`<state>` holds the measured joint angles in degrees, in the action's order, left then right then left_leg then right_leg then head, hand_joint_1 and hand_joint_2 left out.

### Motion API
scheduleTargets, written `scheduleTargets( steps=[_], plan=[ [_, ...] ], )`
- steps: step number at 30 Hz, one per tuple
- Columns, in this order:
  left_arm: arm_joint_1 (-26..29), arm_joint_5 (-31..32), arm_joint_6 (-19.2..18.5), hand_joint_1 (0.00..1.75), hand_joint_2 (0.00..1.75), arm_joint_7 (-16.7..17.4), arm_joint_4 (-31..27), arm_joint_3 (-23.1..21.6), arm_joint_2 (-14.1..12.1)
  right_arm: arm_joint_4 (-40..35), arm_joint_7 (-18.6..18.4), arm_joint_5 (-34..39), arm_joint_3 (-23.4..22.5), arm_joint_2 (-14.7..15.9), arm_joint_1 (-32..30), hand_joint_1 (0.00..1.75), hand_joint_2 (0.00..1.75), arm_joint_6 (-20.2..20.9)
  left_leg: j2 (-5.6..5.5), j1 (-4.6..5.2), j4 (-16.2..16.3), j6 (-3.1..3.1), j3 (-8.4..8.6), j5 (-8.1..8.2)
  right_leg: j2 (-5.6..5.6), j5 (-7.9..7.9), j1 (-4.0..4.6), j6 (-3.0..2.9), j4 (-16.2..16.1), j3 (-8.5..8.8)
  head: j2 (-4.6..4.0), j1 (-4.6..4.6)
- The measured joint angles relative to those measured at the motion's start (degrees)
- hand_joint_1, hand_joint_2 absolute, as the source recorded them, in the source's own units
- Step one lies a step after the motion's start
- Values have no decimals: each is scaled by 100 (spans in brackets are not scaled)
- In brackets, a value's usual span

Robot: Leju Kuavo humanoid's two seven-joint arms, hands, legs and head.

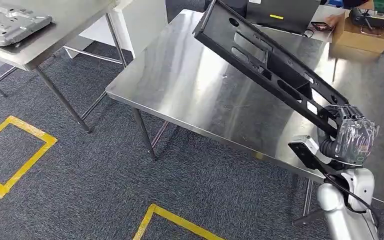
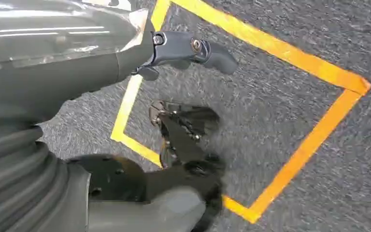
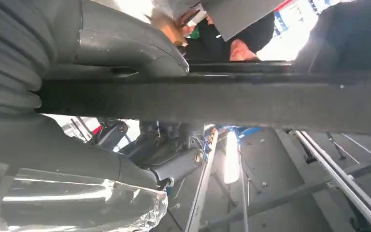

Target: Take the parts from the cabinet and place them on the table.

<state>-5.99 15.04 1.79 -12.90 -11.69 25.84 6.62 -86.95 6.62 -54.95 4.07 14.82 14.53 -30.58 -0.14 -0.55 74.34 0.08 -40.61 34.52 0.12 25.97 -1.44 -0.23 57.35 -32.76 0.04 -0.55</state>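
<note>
A long black metal frame part with slots and holes slants above the steel table, its far end raised. My right hand grips its near end at the table's front right. In the right wrist view the part runs as a dark bar across the picture, clamped between the thumb and the fingers of my right hand. My left hand hangs over the carpet, its fingers apart with nothing in them.
A second steel table at the far left carries a grey pressed metal panel. Yellow tape squares mark the grey carpet. At the table's far side stand a cardboard box, a dark laptop and a person's hand.
</note>
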Motion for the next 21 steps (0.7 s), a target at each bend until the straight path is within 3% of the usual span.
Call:
scheduleTargets(
  steps=[1, 2, 3, 5, 7, 10, 11, 12, 14, 16, 17, 18, 20, 21],
  plan=[
    [7, 0, 0, 0, 175, 0, 0, 0, -2, 0, 0, 0, 0, -2, -4, 175, 175, 0, 1, -9, 186, -2, -188, -28, 4, 27, 9, 0, 1, 25, 0, 0],
    [9, 0, 0, 0, 175, 2, 0, 2, -7, 0, 0, 0, -2, -2, -11, 175, 175, 0, 2, -12, 79, 7, -235, -228, 15, 60, 11, 6, 1, 64, 0, -2],
    [8, 0, 0, 0, 175, 2, 0, 2, -7, 0, 0, 0, 0, -2, -17, 175, 175, 0, 2, -12, -281, 25, -138, -531, 29, 97, 11, 16, 1, 115, 0, 2],
    [6, 0, 2, 0, 175, 2, 0, 0, -18, -2, 0, -2, 0, -13, -17, 175, 175, 0, -2, -9, -1309, 95, 264, -1165, 44, 178, 11, 53, -3, 228, 0, 2],
    [-6, 0, 7, 0, 175, 2, 0, 0, -28, -2, 0, 0, -2, -20, -1, 175, 175, 0, -5, 41, -1610, 142, 439, -1041, 63, 234, 83, 128, 0, 225, 0, 0],
    [-8, 0, 9, 0, 175, 4, 0, 2, -28, -4, 0, -6, -4, -26, -15, 175, 175, 0, -3, 91, -1608, 230, 453, -1006, 55, 260, 67, 225, -53, 233, 0, 9],
    [-5, 0, 4, 0, 175, 7, -2, 0, -17, -29, 2, -9, -9, -22, -17, 175, 175, 0, 6, 15, -1710, 278, 550, -1047, 33, 311, 89, 251, -10, 210, 0, 2],
    [-10, 0, -2, 0, 175, 2, -2, 2, -11, -28, 2, -11, -9, -31, -18, 175, 175, 2, -3, 50, -1756, 288, 606, -1041, 13, 359, 62, 258, 153, 175, 0, -11],
    [-15, -13, -11, 0, 175, 2, -2, 9, -22, -24, 22, -7, -11, -28, 21, 175, 175, 18, 3, 46, -1754, 351, 655, -1004, 14, 670, 50, 205, 1012, -318, 0, -18],
    [-17, -15, -15, 0, 175, 2, -2, 13, -22, 6, 24, -2, -9, -41, 19, 175, 175, 35, -7, 56, -1751, 373, 689, -956, 14, 819, 49, 236, 1758, -817, 0, -13],
    [-14, -15, -15, 0, 175, 2, -2, 17, -22, 30, 24, -2, -7, -48, 19, 175, 175, 37, -17, 55, -1750, 365, 718, -931, 14, 722, 46, 287, 1727, -870, 0, -18],
    [-3, -15, -15, 0, 175, 4, 0, 20, -20, 46, 26, -9, -7, -52, 24, 175, 175, 37, -26, 50, -1748, 353, 755, -902, 12, 512, 32, 358, 1416, -781, 0, -18],
    [-3, -15, -15, 0, 175, 4, 0, 20, -4, 61, 50, -11, -4, -52, 52, 175, 175, 37, -40, 38, -1738, 307, 837, -840, -11, -3, -5, 473, 396, -366, 0, -17],
    [-4, -15, -15, 0, 175, 4, 0, 22, -7, 70, 50, -9, 2, -61, 72, 175, 175, 37, -47, 60, -1725, 265, 834, -801, -54, -146, -27, 463, 10, -235, 0, -35]
  ],
)
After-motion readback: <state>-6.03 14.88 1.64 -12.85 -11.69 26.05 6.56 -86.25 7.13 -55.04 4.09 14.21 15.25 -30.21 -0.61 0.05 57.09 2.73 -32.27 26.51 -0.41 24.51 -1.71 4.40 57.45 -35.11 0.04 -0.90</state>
